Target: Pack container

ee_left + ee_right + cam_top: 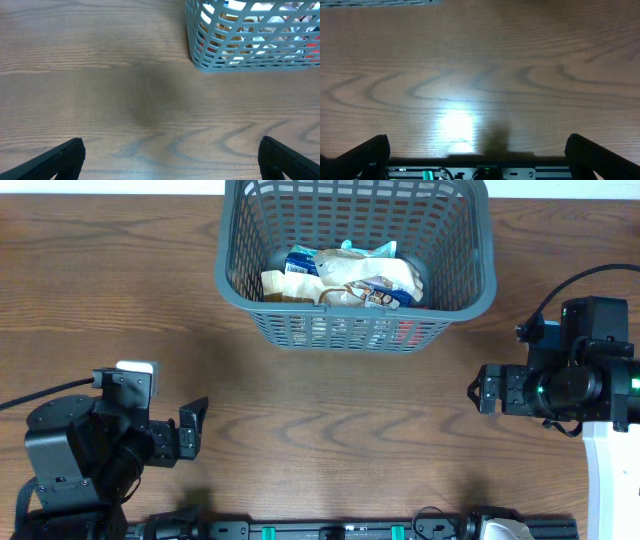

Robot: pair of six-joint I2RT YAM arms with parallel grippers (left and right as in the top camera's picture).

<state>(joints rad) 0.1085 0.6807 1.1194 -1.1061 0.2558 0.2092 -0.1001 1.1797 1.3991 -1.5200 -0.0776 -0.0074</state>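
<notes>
The container, a dark grey lattice basket, stands at the table's far middle and holds several snack packets. Its corner also shows at the top right of the left wrist view. My left gripper is open and empty at the near left, well short of the basket; its fingers frame bare wood in its wrist view. My right gripper is open and empty at the right side, with wood and the near-edge rail between its fingers.
The wooden table spreads between the arms and the basket. A black rail with green lights runs along the near edge. A cable loops above the right arm.
</notes>
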